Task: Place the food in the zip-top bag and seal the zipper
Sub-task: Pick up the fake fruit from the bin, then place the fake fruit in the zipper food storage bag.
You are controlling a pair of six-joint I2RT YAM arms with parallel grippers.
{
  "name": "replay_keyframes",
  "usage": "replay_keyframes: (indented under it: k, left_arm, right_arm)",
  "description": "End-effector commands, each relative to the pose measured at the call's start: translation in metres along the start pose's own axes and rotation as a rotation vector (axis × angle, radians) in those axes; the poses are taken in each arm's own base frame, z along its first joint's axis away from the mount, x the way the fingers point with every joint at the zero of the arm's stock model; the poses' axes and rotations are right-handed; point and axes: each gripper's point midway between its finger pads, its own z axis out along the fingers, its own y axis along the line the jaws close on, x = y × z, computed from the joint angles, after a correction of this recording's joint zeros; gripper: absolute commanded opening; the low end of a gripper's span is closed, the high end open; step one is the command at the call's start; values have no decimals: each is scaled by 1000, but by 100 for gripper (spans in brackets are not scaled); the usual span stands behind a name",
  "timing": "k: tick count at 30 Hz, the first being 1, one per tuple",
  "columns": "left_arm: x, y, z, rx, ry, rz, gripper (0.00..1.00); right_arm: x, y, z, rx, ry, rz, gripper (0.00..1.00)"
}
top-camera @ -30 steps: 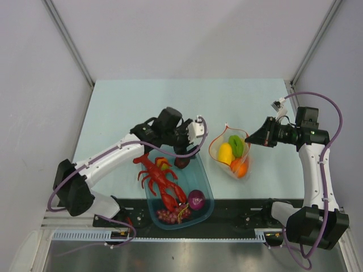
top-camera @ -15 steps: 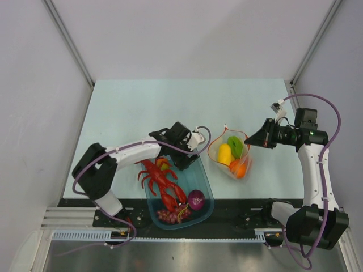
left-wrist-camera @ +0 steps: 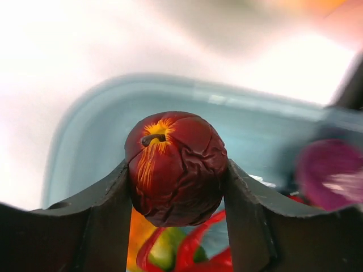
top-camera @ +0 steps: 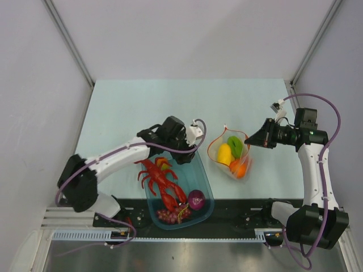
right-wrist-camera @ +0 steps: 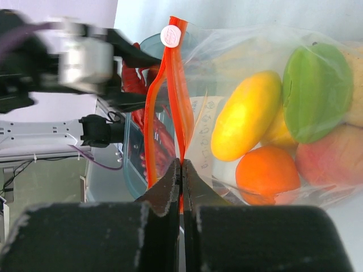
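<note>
dark red and wrinkled, with yellow streaks round the stem: a toy fruit (left-wrist-camera: 177, 167), clamped firmly between the two fingers of the left gripper (left-wrist-camera: 176, 181). held it raised near the far end of the translucent blue tub (top-camera: 205, 180), not yet over the bag. on the other side, pinched the zipper (right-wrist-camera: 170, 85) with the right gripper (right-wrist-camera: 182, 170), with fingers pressed flat together on the red strip at one corner of the mouth. held in this way the zip-top bag (right-wrist-camera: 227, 51) on the pale table (top-camera: 142, 107), near the right rim of the tub, with the mouth parted wide toward the left arm.

already inside the bag: a yellow mango (right-wrist-camera: 247, 116), a green piece (right-wrist-camera: 315, 93), an orange (right-wrist-camera: 266, 173) and a peach (right-wrist-camera: 329, 158), packed close against each other. left in the tub, beside the big red lobster (top-camera: 161, 181): a round purple piece (top-camera: 197, 199), a bunch of dark grapes (top-camera: 170, 215), and something green and yellow (top-camera: 163, 164), half hidden under the lobster.

judged the task about half done. remaining, probably: to carry the dark red fruit across to the open mouth, to release it there, to fetch the other small pieces from the tub, and finally to press the zipper closed along its whole length. zipper not sealed at all at this moment.
</note>
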Motion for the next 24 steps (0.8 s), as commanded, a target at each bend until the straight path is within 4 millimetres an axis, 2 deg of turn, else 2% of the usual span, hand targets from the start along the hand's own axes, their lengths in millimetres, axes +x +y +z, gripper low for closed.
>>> replay_keyframes:
  k: [1, 2, 3, 5, 6, 7, 9, 10, 13, 14, 17, 19, 20, 21, 23, 24]
  left_arm:
    - [-101, -37, -91, 126, -380, 78, 38]
    - [-114, -45, -103, 148, -431, 95, 40]
    - [-139, -50, -121, 154, -512, 116, 41]
    - [-161, -65, -130, 176, -555, 151, 43]
    - [-178, -69, -140, 178, -582, 167, 43]
    - [-180, -71, -126, 192, -551, 159, 44]
    - [-191, -78, -121, 216, -548, 159, 44]
    - [-192, -78, -108, 224, -530, 156, 44]
    - [-205, -86, -91, 245, -534, 177, 43]
    - [-207, -87, -75, 263, -514, 186, 43]
    - [-207, -83, -47, 267, -481, 189, 47]
    - [-212, -81, -39, 257, -478, 177, 64]
    - [-222, -80, -38, 256, -488, 166, 71]
    - [-227, -78, -41, 245, -496, 166, 81]
    - [-234, -72, -54, 244, -516, 151, 91]
    - [-234, -76, -69, 280, -538, 155, 99]
  right_arm:
    - [-3, 0, -1, -3, -7, -25, 0]
    - [-4, 0, -1, -3, -7, -25, 0]
    - [-4, 1, -1, -4, -8, -27, 0]
    - [-4, 1, -1, -7, -8, -28, 0]
    - [-4, 1, -1, -8, -8, -28, 0]
    - [-4, 1, -1, -7, -9, -29, 0]
    - [-4, 3, -2, -8, -9, -31, 0]
    - [-4, 4, -2, -10, -10, -31, 0]
    - [-3, 6, -3, -18, -11, -31, 0]
    - [-3, 5, -3, -16, -12, -31, 0]
    - [-5, 8, -5, -35, -18, -17, 0]
    - [-5, 9, -5, -47, -19, -12, 0]
    - [-5, 9, -5, -49, -18, -12, 0]
    - [-4, 8, -4, -47, -17, -11, 0]
    - [-4, 7, -5, -46, -18, -5, 0]
    - [-4, 8, -5, -50, -19, -6, 0]
